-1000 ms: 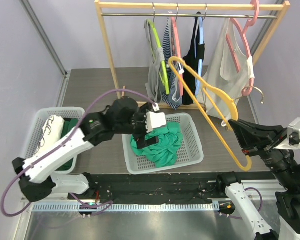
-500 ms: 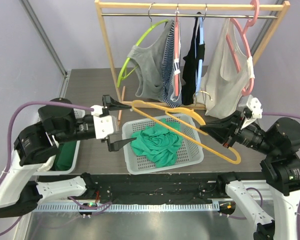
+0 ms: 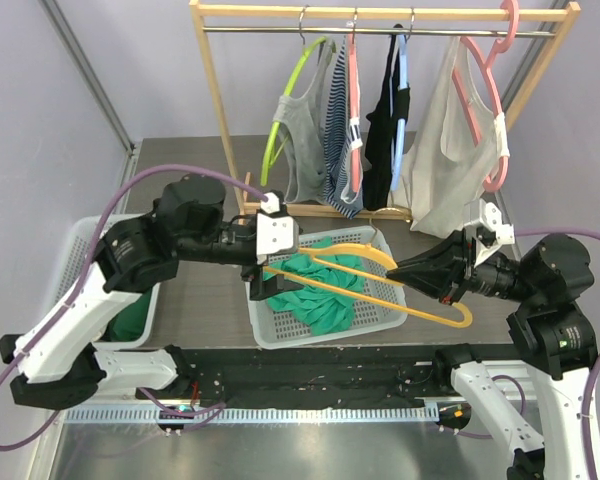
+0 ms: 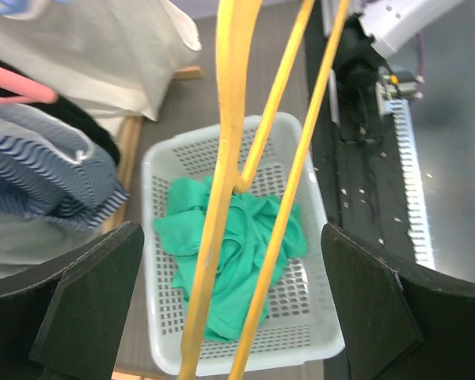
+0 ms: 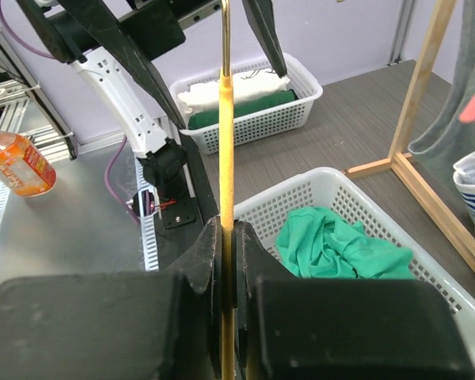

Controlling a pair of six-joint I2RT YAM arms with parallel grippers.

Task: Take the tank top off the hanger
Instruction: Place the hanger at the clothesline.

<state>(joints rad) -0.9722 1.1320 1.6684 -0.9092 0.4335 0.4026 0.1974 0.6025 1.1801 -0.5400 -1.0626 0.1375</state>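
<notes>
The green tank top lies crumpled in the white basket, off the yellow hanger. The bare hanger lies nearly level above the basket. My right gripper is shut on its right part; in the right wrist view the fingers pinch the yellow bar. My left gripper is open at the hanger's left end. In the left wrist view both yellow bars run between its wide-apart fingers without touching them, with the tank top below.
A wooden rack stands behind the basket with several garments on hangers, among them a grey top on a lime hanger and a white top. A second basket of clothes sits at the left. An orange bottle stands near the table's front.
The right gripper swung the hanger from upright down to level over the basket. The left gripper left the tank top, pulled back, then came around the hanger's left end. The lime hanger swung.
</notes>
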